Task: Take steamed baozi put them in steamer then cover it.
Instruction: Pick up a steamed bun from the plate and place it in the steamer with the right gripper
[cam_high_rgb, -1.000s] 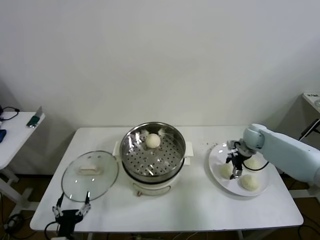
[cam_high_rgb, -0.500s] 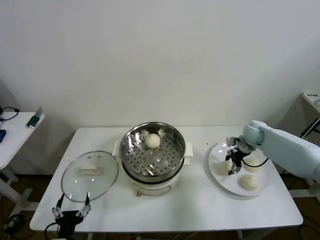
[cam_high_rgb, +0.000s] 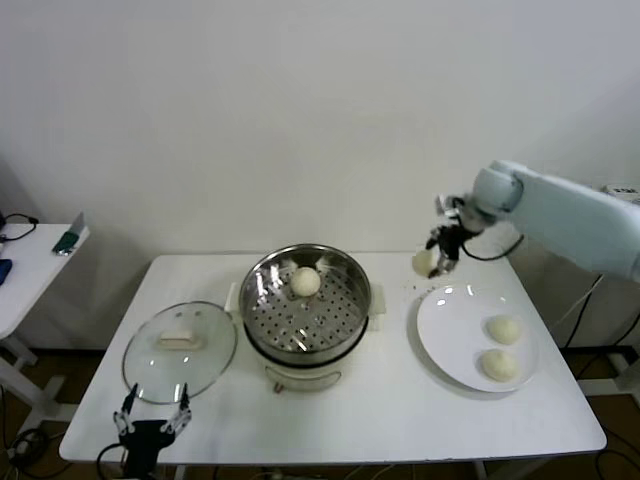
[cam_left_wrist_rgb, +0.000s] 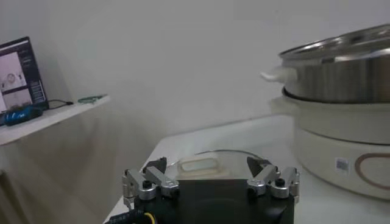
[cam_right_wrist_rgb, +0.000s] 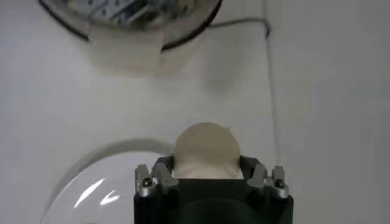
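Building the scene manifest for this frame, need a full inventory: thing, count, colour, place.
steamed baozi: four, cream-white; one in the steamer, two on the plate, one held in the air.
steamer: one, shiny steel on a white base; table centre, uncovered.
cover: one, clear glass with a cream handle; flat on the table on the steamer's left.
plate: one, white; table's right side.
table: one, white.
side table: one, white; far left, small items on it.
right pincer: shut on a baozi, raised between plate and steamer.
left pincer: open, parked at the table's near edge by the cover.
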